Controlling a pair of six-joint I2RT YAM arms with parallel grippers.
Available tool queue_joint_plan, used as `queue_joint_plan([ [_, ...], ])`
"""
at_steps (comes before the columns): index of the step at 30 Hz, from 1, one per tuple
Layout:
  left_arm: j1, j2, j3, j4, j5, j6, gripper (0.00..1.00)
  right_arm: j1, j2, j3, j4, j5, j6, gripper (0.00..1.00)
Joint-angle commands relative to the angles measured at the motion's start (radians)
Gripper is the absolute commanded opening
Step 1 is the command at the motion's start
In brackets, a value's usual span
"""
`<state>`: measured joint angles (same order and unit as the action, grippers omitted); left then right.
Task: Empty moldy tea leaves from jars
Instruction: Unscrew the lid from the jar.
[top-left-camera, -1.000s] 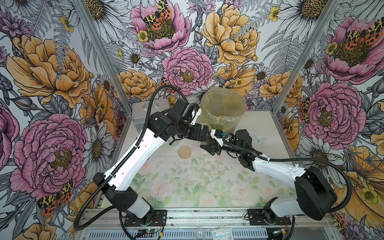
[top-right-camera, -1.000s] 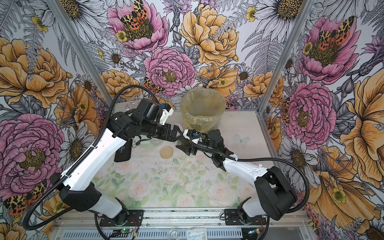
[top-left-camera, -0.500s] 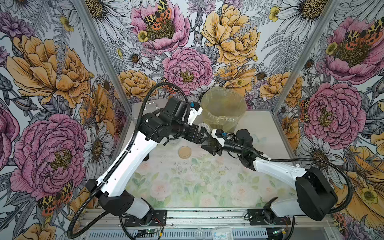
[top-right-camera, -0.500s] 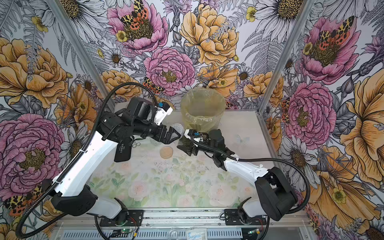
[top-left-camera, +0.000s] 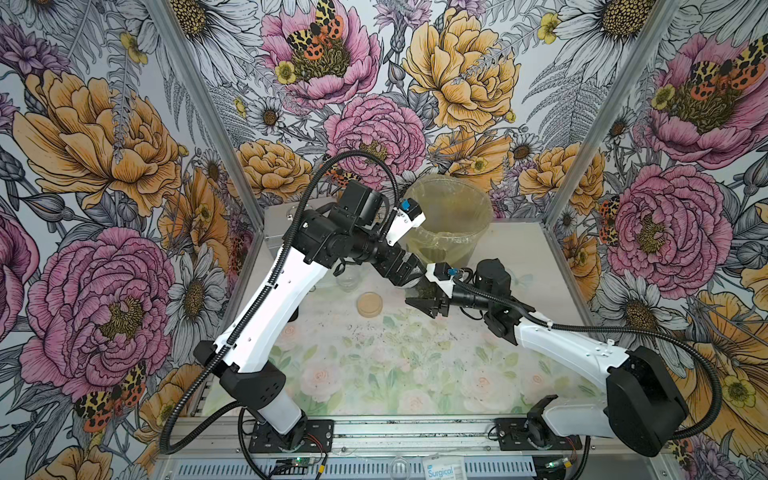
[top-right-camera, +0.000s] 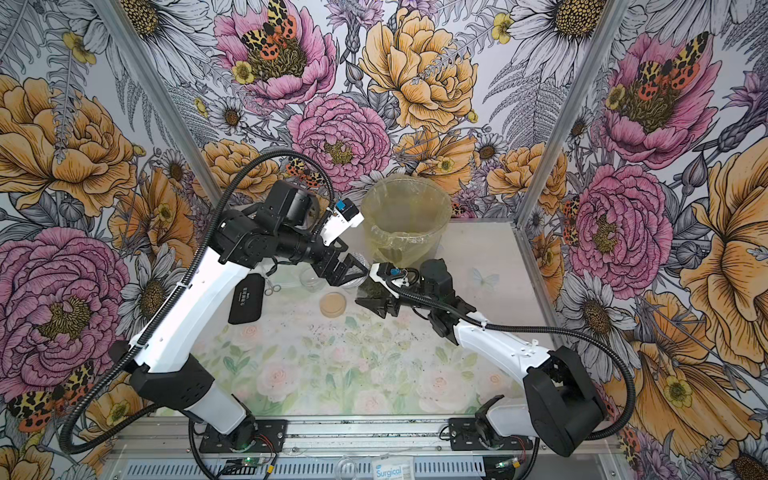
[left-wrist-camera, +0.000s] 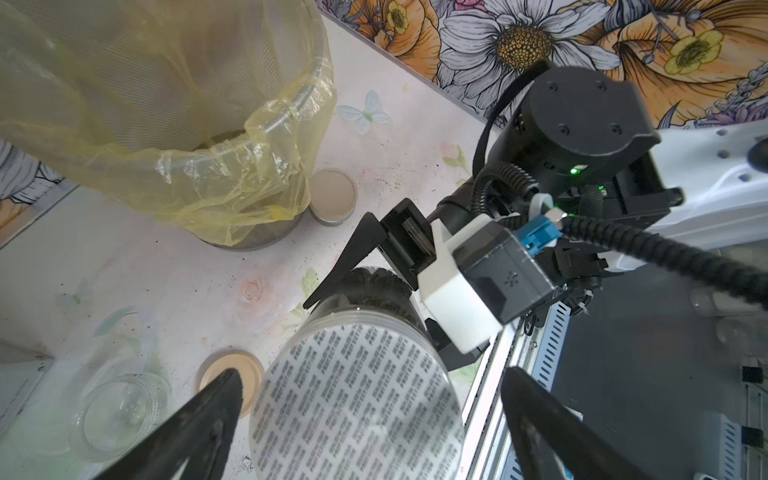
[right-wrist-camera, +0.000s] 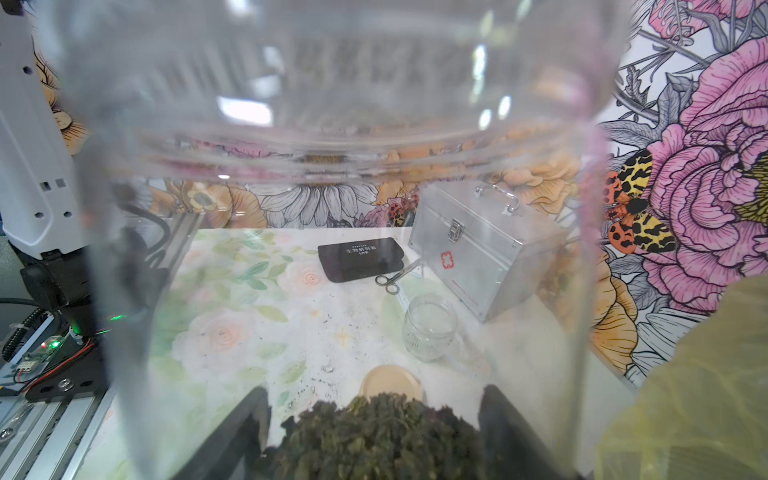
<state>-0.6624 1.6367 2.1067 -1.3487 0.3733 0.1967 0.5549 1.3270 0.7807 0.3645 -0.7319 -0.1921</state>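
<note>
The right pincer (top-right-camera: 376, 301) is pinching the low end of a jar (left-wrist-camera: 374, 299), where the tea leaves (right-wrist-camera: 382, 436) are sitting. The jar is leaning, its long side running up toward the left pincer (left-wrist-camera: 370, 376), and its silver dotted lid (left-wrist-camera: 357, 407) is facing that pincer. The left pincer is standing spread wide, a finger each side of the lid. In both top views the pincers are hiding most of the jar. An empty jar (right-wrist-camera: 430, 326) is standing on the tabletop (top-left-camera: 374, 374) nearby.

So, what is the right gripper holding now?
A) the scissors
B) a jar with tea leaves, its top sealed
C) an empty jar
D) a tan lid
B: the right gripper is shut on a jar with dark tea leaves inside and a printed silver seal across its mouth.
</note>
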Motion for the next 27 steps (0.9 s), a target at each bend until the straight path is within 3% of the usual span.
queue_joint_plan([
  [1,0.01,-0.002,-0.004,-0.049,0.031,0.043,0.99,-0.005,-0.022,0.025,0.004,-0.027,-0.009,0.55],
  [9,0.027,0.006,-0.035,-0.055,0.071,0.042,0.96,-0.005,-0.024,0.025,0.002,-0.031,-0.01,0.54],
  [15,0.055,0.001,-0.057,-0.055,0.152,0.005,0.82,-0.005,-0.015,0.038,0.002,-0.026,-0.013,0.54],
  [17,0.052,0.0,-0.06,-0.056,0.135,-0.006,0.83,-0.005,-0.012,0.041,-0.001,-0.027,-0.014,0.54],
  [22,0.024,0.006,-0.066,-0.06,0.057,-0.018,0.98,-0.005,-0.008,0.05,-0.006,-0.027,-0.017,0.53],
  [27,0.012,0.013,-0.064,-0.065,0.043,-0.018,0.91,-0.006,-0.005,0.054,-0.015,-0.026,-0.023,0.53],
])
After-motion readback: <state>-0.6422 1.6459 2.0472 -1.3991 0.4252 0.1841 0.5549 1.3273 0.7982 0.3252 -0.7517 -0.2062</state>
